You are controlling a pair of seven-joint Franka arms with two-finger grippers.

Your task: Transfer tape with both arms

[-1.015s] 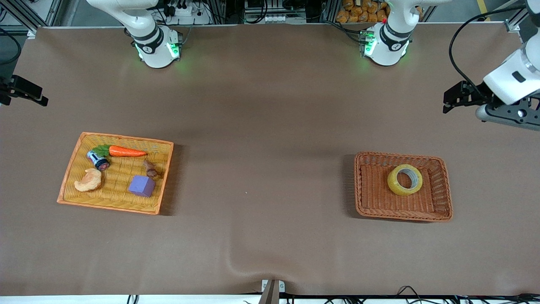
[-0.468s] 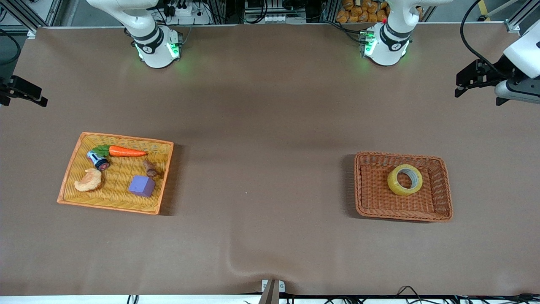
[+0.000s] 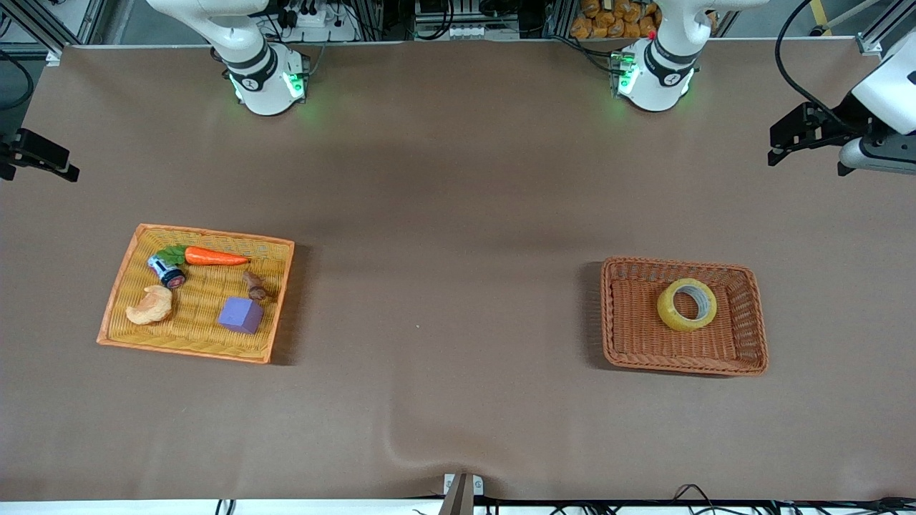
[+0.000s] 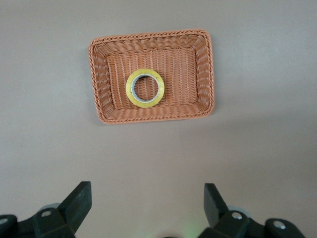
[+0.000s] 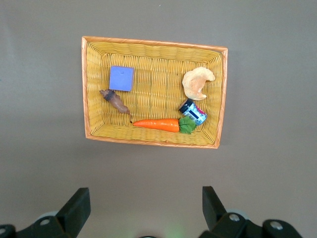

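While both black two-finger grippers, left (image 4: 146, 206) and right (image 5: 146, 206), hang spread over bare table, the translucent yellow ring-shaped tape roll (image 3: 687, 304) with its grey-white core lies flat in the brown wicker basket (image 3: 744, 343).

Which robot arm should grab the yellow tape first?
Probably the left arm. The tape lies in the brown basket at its end of the table, and the open left hand looks straight down at it. The right hand waits above the yellow basket.
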